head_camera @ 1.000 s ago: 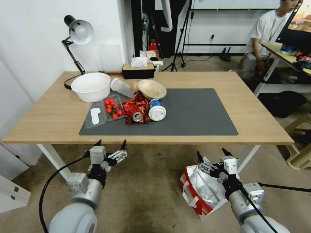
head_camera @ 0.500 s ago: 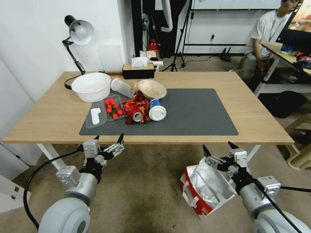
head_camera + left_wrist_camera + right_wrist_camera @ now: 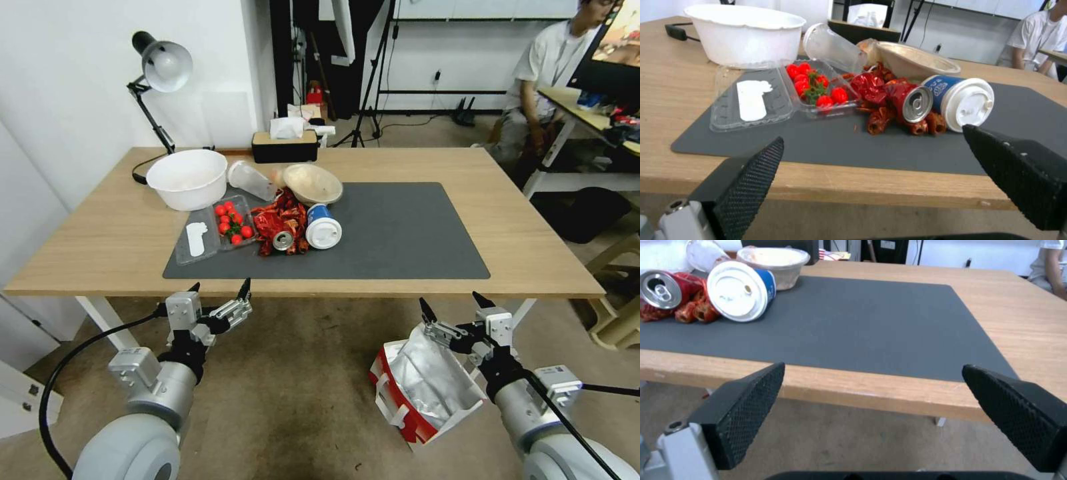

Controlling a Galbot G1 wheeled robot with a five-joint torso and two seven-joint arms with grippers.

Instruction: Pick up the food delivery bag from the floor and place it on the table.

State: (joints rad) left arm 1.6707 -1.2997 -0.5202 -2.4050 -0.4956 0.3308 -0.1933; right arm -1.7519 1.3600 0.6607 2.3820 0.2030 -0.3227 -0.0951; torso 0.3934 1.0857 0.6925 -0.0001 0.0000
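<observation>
My right end effector (image 3: 455,304) hangs in the air just below the front edge of the tabletop (image 3: 533,253), directly above the food delivery bag (image 3: 420,390), with its two black fingers spread wide and nothing between them. The bag stands on the floor (image 3: 300,393) in front of the tabletop, close to its white right-hand leg. The bag's mouth gapes upward and shows the crumpled silver lining, its red side and a white strap handle face away from that leg, and I am not touching it.

My left end effector (image 3: 220,288) is held level with the same front edge, well apart from the bag and toward the other end of the tabletop, its fingers likewise spread with nothing held.

On the tabletop lies a dark grey mat (image 3: 400,233). The half of the mat nearest the bag is bare. On the far half from the bag sits a cluster: a tipped blue cup with a white lid (image 3: 323,227), a drinks can (image 3: 283,241) lying on a crumpled red wrapper (image 3: 280,217), and an open clear tray of tomatoes (image 3: 231,223). A white bowl (image 3: 187,179) stands beyond them.
</observation>
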